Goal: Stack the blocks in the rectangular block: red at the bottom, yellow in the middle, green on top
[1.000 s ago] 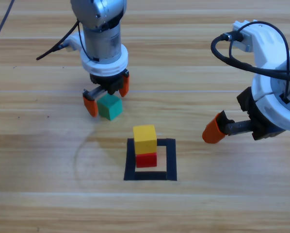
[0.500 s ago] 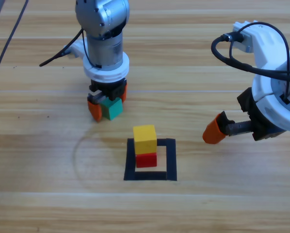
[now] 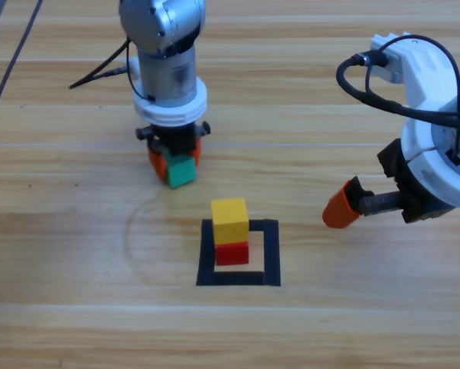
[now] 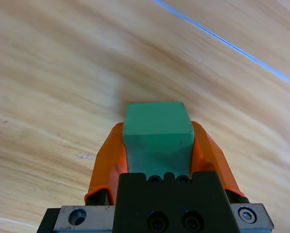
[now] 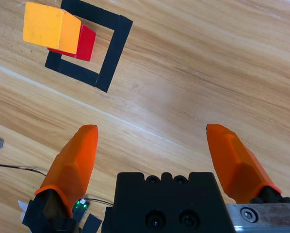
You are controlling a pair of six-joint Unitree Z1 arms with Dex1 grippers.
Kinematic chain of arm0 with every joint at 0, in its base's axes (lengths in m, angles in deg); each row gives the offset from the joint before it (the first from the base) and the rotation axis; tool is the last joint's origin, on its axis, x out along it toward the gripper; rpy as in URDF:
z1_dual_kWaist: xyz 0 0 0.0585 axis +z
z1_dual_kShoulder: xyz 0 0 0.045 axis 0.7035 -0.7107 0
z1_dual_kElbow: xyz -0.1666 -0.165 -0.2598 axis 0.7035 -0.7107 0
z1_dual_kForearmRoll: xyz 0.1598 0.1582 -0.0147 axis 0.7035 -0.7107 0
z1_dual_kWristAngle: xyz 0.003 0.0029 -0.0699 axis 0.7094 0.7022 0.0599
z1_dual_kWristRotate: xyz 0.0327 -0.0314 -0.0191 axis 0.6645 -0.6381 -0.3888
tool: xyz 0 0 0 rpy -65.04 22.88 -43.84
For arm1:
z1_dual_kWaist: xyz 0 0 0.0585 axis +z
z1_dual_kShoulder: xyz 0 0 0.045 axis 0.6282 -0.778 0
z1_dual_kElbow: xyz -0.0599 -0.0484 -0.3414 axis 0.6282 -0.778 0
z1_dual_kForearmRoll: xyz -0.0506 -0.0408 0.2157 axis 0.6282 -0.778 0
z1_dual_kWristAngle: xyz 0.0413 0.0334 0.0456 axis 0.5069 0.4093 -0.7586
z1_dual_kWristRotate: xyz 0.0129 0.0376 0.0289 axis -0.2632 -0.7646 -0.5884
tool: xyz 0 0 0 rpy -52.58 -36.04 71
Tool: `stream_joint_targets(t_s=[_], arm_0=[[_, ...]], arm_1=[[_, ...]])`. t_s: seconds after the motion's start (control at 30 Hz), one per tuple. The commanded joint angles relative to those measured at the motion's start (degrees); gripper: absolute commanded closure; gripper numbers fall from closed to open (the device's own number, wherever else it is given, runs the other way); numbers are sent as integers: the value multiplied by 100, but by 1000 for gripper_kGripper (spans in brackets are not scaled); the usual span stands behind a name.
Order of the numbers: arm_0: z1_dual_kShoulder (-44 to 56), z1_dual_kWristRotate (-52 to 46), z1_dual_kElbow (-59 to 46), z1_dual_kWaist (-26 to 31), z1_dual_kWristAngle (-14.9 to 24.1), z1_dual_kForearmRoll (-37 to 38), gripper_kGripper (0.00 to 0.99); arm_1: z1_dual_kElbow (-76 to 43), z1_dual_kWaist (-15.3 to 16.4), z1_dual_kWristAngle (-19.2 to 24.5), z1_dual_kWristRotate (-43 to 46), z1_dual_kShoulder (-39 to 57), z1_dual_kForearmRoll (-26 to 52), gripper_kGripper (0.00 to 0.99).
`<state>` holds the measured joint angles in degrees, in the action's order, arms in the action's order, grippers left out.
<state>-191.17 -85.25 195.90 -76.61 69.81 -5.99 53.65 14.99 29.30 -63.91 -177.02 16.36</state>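
Observation:
The teal-green cube [image 3: 182, 171] [image 4: 157, 127] sits between the jaws of my left gripper [image 3: 175, 161] [image 4: 157, 145], which is shut on it, up and left of the tape square. The yellow cube [image 3: 229, 220] [image 5: 51, 27] rests on top of the red cube [image 3: 232, 253] [image 5: 83, 43] inside the black tape square [image 3: 268, 254] [image 5: 112, 46]. My right gripper [image 5: 154, 155] hangs open to the right of the square, with nothing between its jaws; only one orange jaw tip of the right gripper [image 3: 339, 206] shows from above.
A black cable [image 3: 368, 81] loops over the right arm at the upper right. A thin dark cable [image 3: 99, 73] trails left from the left arm. Bare wooden table [image 3: 76, 307] surrounds the square on all sides.
My left gripper has shut on the green cube, which it only straddled a second ago, and has turned a little. The right arm and the red-yellow stack have not moved.

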Motion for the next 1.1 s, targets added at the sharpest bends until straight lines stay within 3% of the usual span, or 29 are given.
stream_joint_targets(t_s=[0.03, 0.2, 0.5, 0.83, 1.1], arm_0=[[190, 1445, 351, 123, -564, -37, 972], [393, 3036, 623, 123, -731, -239, 990], [973, 4214, 614, 175, -669, -608, 990], [1509, 4671, -80, -378, -590, -679, 990], [1641, 4126, -449, -862, -502, -688, 990]], arm_1=[[-203, -153, -8, 20, 401, 82, 10], [-211, -153, -8, 20, 427, 82, 10], [-238, -153, -8, 29, 427, 82, 10], [-264, -153, -35, 20, 489, 82, 10], [-282, -153, -17, 20, 507, 82, 10]])
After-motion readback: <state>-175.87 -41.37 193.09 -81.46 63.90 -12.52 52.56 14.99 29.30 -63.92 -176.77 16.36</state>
